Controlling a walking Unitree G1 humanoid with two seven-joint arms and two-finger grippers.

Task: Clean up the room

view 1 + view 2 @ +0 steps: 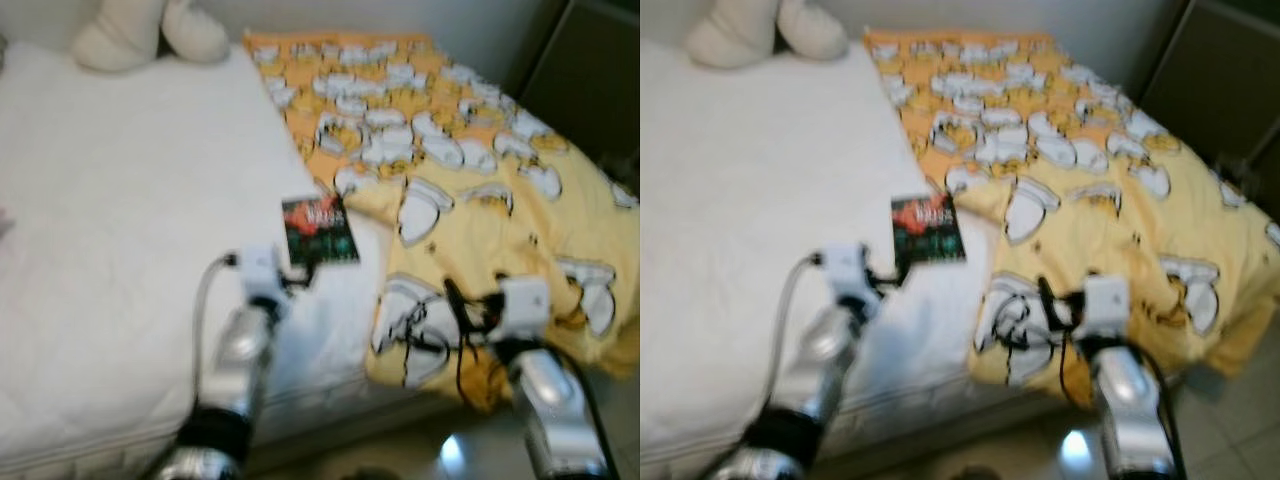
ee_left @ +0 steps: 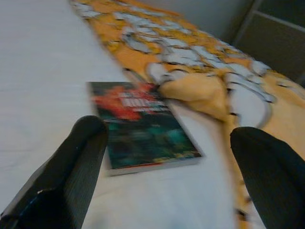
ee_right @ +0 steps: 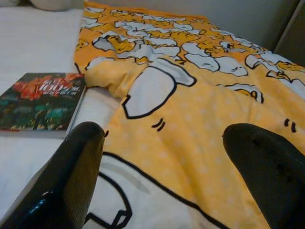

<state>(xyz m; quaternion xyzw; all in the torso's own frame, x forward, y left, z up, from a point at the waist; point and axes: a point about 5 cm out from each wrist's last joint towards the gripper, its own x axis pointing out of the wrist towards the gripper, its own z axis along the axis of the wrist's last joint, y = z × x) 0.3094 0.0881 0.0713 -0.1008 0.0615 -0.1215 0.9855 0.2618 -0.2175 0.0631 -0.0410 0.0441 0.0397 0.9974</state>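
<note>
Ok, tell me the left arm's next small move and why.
Probably ease the left gripper forward to the book: its fingers are open and aimed at it, and the book lies flat on the white bed beside the yellow blanket.

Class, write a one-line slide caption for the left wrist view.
Left gripper, fingers open, reaches over the white bed toward a book lying beside a yellow blanket.

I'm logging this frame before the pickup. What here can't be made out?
- Book: cover title unreadable, blurred in left wrist view.
- Plush toy: top cut off by the eye view's upper edge.
- Yellow blanket: whatever is beneath it is hidden.
- Dark furniture: cut off, blurred.
</note>
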